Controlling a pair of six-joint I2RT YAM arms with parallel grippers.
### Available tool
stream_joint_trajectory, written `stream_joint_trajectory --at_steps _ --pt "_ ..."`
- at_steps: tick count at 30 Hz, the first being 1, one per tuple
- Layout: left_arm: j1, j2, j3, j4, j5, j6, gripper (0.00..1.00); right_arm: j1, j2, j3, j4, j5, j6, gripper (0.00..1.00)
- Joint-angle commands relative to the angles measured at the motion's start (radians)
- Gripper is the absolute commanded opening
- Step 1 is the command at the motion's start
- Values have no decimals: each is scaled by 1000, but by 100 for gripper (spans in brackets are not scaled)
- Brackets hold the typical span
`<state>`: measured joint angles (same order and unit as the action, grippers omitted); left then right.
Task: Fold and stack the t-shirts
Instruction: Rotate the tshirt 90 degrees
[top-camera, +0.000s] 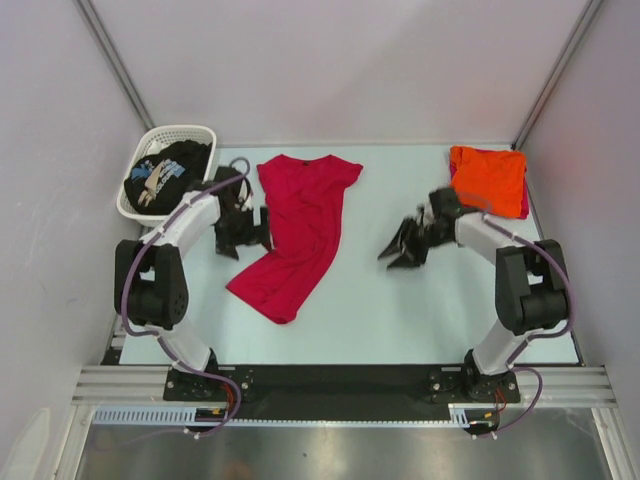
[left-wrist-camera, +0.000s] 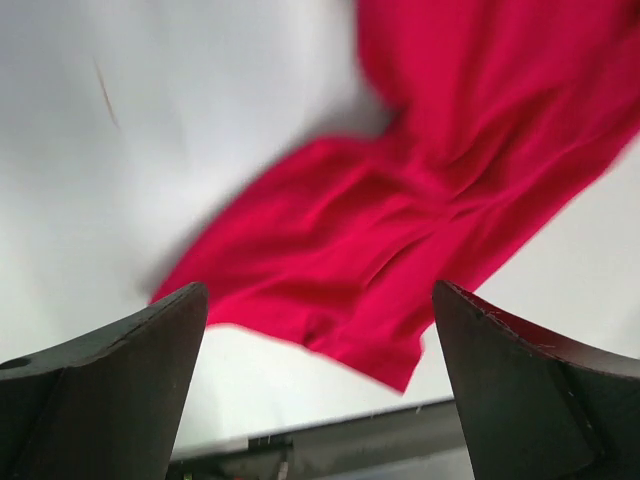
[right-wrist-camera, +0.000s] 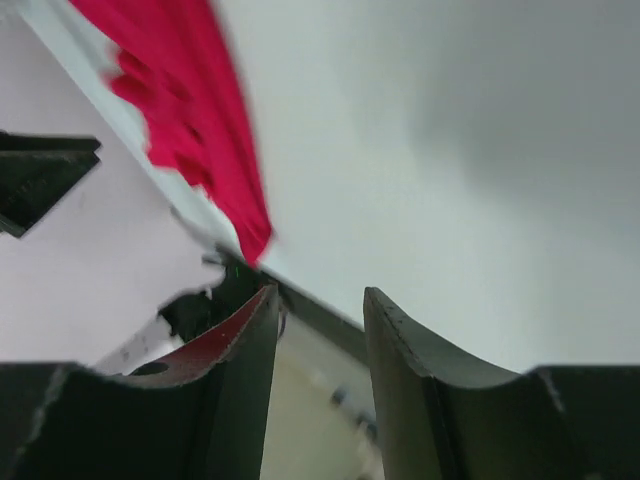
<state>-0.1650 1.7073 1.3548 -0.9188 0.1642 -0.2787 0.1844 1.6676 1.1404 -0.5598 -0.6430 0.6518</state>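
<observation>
Left pincer (left-wrist-camera: 318, 295) gapes wide beside crimson tee (top-camera: 300, 230); right pincer (right-wrist-camera: 320, 295) narrowly parted, empty; print on black tee (top-camera: 170, 172) unreadable.

A spread t-shirt (top-camera: 300, 235) lies left of the middle of the surface (top-camera: 400, 320), running from the far edge toward the near edge. A folded t-shirt (top-camera: 488, 178) sits in the far right corner. A basket (top-camera: 185, 130) stands in the far left corner, with a crumpled t-shirt (top-camera: 170, 172) inside.

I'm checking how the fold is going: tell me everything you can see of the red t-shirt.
The red t-shirt is plain crimson soft cloth, wrinkled, lying on the table, neckline and short sleeves at the far end, lower part slanting near-left. The left gripper, jaws open, sits beside its left edge.
</observation>
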Motion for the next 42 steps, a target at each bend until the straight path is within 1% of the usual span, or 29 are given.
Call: stream_joint_trajectory --at_steps 1,3,4,6,7,8,9,10,11,12,13,14,15,17,20,21,23,24,26,27,28,29,30,31,35,37,39,40,42 --pt "7 -38 -153 -29 52 6 100 49 -25 -279 240 -319 247 45" --pt "10 -43 -187 -20 55 -4 100 70 -35 -352 398 -354 346 47" --pt "10 -47 -213 -9 58 -7 100 99 -26 -414 551 -365 461 47" --pt "10 -51 -232 -2 63 -13 100 128 0 -448 753 -365 549 48" --pt "10 -52 -246 4 61 -13 100 166 18 -470 829 -365 633 48" --pt "10 -55 -252 6 55 -13 99 185 30 -476 881 -354 676 48" --pt "12 -57 -256 8 52 -13 100 208 44 -479 987 -343 712 48" --pt "12 -58 -266 8 43 -11 100 231 91 -481 1038 -336 773 48" --pt "12 -69 -272 14 37 -14 99 275 119 -461 1067 -333 793 48" --pt "15 -72 -278 18 23 -14 100 297 156 -450 1142 -334 815 48" --pt "16 -72 -286 18 15 -16 100 318 219 -436 1179 -330 842 49" --pt "18 -74 -287 18 8 -19 100 366 259 -409 1216 -330 895 49" --pt "21 -74 -290 20 -8 -20 100 386 294 -390 1289 -334 925 49" --pt "27 -81 -284 15 -20 -23 100 440 392 -354 1331 -345 1003 50" --pt "41 -100 -267 9 -38 -24 100 478 451 -303 1445 -340 1092 51" --pt "50 -106 -261 8 -37 -22 100 493 452 -274 1404 -342 1083 51" --pt "59 -109 -246 -2 -40 -19 100 503 430 -217 1266 -354 990 51" --pt "65 -109 -241 -2 -43 -16 100 504 416 -185 1022 -350 820 51" --pt "73 -107 -223 -8 -46 -7 100 506 393 -32 704 -299 615 52" --pt "78 -107 -217 -9 -51 -5 100 504 393 48 343 -265 480 52" --pt "79 -107 -212 -11 -49 -2 100 510 397 179 195 -173 290 52" --pt "81 -107 -210 -9 -51 1 100 517 400 249 67 -126 207 51" --pt "84 -104 -210 -8 -49 3 100 521 393 286 -57 -100 166 51" --pt "84 -95 -212 -5 -46 6 100 532 385 310 -87 -52 126 51" --pt "84 -80 -220 6 -34 19 99 575 342 395 -221 38 59 50" --pt "85 -80 -221 15 -23 22 100 583 302 374 -233 34 63 50" --pt "85 -77 -217 21 -11 27 100 589 261 302 -195 28 100 49" --pt "85 -77 -212 23 -6 29 100 596 236 297 -210 111 92 49" --pt "85 -63 -203 26 6 35 100 633 193 320 -310 213 49 49"
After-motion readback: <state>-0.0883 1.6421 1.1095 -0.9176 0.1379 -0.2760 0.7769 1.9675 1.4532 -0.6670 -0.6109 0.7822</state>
